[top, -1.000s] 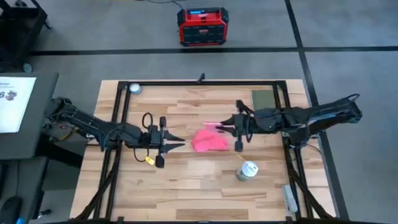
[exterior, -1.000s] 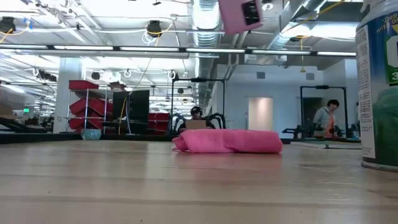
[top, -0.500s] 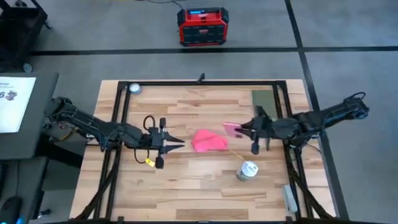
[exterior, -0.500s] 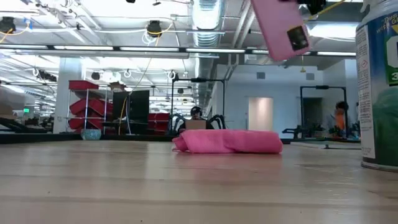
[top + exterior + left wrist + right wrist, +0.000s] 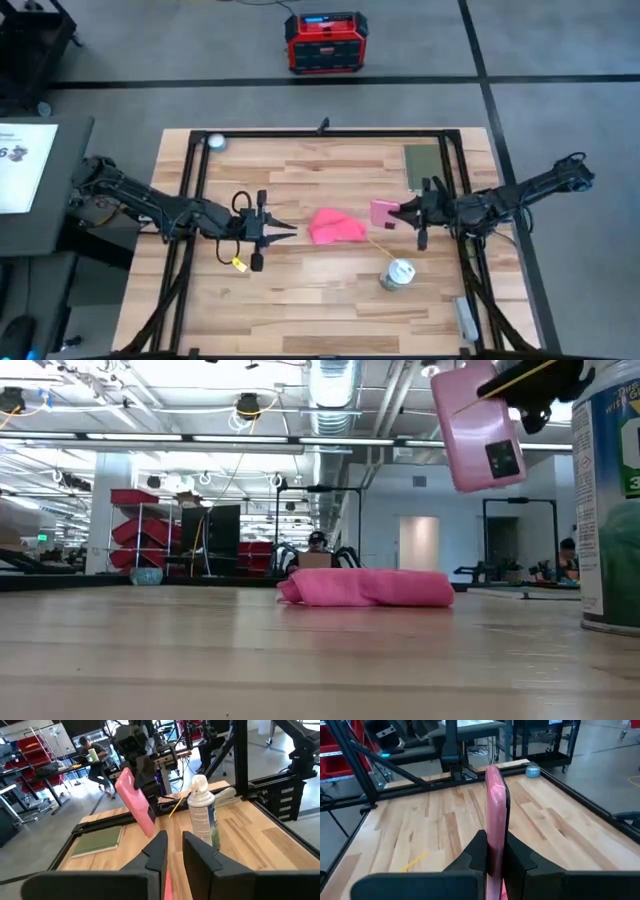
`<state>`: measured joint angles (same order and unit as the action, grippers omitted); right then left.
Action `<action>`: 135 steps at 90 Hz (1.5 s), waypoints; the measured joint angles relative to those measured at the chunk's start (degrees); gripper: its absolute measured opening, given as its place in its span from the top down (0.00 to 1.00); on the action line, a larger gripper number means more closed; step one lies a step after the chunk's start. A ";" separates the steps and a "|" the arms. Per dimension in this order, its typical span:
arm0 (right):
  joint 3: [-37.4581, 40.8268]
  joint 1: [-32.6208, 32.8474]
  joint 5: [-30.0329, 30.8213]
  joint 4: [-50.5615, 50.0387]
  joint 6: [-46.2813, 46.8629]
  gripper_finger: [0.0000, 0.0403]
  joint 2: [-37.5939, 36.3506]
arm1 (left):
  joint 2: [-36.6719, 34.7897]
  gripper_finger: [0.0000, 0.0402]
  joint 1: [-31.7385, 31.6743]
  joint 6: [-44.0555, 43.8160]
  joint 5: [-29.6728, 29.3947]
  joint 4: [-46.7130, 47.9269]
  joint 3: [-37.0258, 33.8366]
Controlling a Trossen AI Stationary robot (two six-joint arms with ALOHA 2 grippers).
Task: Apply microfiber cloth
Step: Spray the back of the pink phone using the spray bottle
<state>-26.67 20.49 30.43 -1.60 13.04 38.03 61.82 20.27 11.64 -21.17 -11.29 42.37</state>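
Observation:
The microfiber cloth [image 5: 335, 227] lies crumpled on the wooden table's middle, a bright pink heap in the low view [image 5: 365, 587]. My right gripper [image 5: 402, 214] hovers to the cloth's right, shut on a pale-pink phone [image 5: 384, 213] that hangs high above the table [image 5: 478, 430]. My left gripper [image 5: 286, 230] stands left of the cloth, pointing at it, with its fingers [image 5: 160, 851] a narrow gap apart and nothing between them. A strip of the cloth [image 5: 166, 887] shows just beyond them. My right gripper pinches the phone between its two fingers, one on each broad face [image 5: 495, 851], at the end nearest the table's right edge. The fingers come level from the right, along the phone. The phone is lifted clear and tilted, its camera end [image 5: 503, 458] lowest.
A spray can [image 5: 398, 273] stands near and to the right of the cloth, with a thin yellow straw sticking out from its nozzle toward the cloth. An olive-green pad [image 5: 422, 160] lies at the far right. A small roll of tape sits at the far left corner. Black frame rails border the table.
My right gripper has carried the phone from over the cloth toward the table's right edge and somewhat down. The phone has turned about in the hold and now shows a broad face from above. The cloth has not moved.

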 joint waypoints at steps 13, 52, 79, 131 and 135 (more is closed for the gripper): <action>1.94 0.00 -0.52 2.76 -0.44 0.96 0.02 | 0.00 0.91 0.00 0.76 0.27 0.48 0.00; 6.21 -0.38 -1.04 5.46 -0.53 0.96 -4.74 | 0.00 0.91 0.20 3.87 4.92 1.62 -0.07; 9.56 -0.33 -1.96 7.55 0.61 0.96 -8.23 | -4.37 0.91 1.11 4.09 4.96 -0.86 -3.96; 16.76 -1.09 -5.52 20.17 -0.48 0.96 -10.02 | -25.12 0.91 1.07 -1.84 4.92 -8.16 -24.09; 17.39 -1.66 -6.29 21.29 -0.46 0.96 -10.08 | -25.82 0.91 1.07 -1.81 4.92 -9.08 -25.06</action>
<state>-9.28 18.84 24.14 19.69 12.58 27.95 36.01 21.34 9.82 -16.25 -20.37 17.31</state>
